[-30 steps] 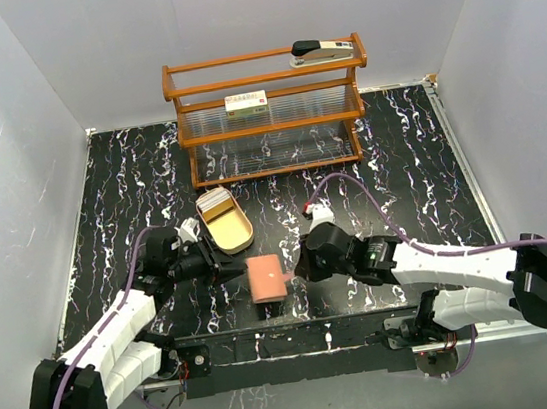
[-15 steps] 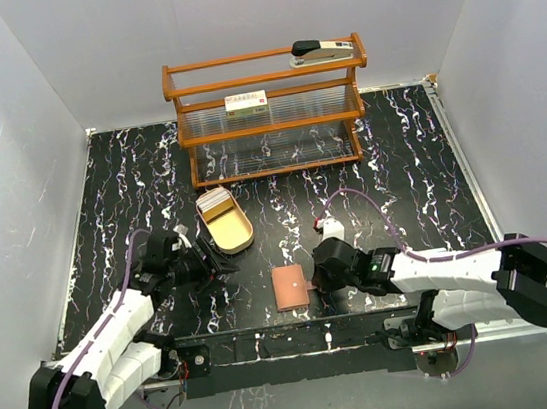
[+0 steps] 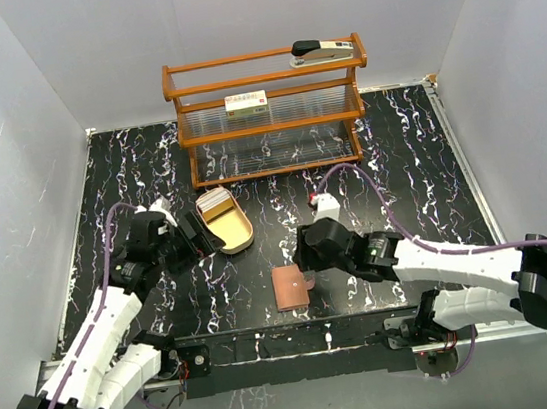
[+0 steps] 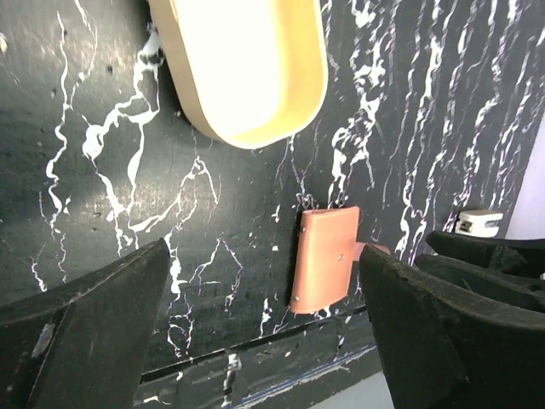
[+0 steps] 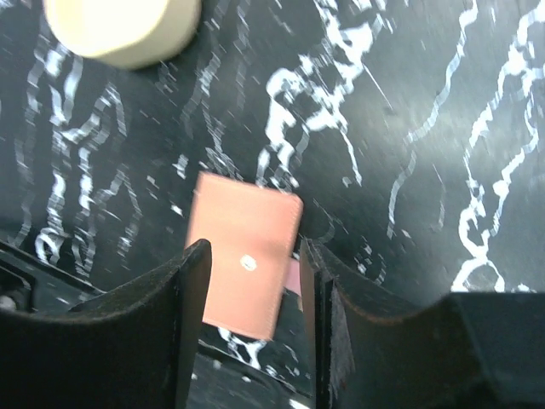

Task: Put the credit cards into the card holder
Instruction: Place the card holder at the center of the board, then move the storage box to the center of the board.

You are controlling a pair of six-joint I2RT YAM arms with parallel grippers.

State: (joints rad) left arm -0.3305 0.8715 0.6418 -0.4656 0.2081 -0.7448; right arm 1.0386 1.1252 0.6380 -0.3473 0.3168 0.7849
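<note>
The reddish-brown card holder (image 3: 290, 288) lies flat and shut near the table's front edge, its small tab pointing right. My right gripper (image 3: 302, 260) hovers just over it, open, and its fingers (image 5: 189, 290) frame the card holder (image 5: 243, 256) from above without touching it. My left gripper (image 3: 202, 242) is wide open and empty beside the oval wooden tray (image 3: 241, 237); the card holder (image 4: 328, 260) lies ahead between its fingers (image 4: 128, 290). Pale credit cards (image 3: 216, 201) lie in the far end of the tray.
A wooden shelf rack (image 3: 268, 124) stands at the back, with a stapler (image 3: 324, 50) on top and a cream-and-yellow box (image 3: 246, 102) on its middle shelf. White walls close in the left, right and back. The tray (image 4: 247, 128) is close to my left gripper.
The card holder, earlier held up between both grippers, now lies flat on the table. Both grippers have opened; the left arm has drawn back toward the tray and the right has lifted.
</note>
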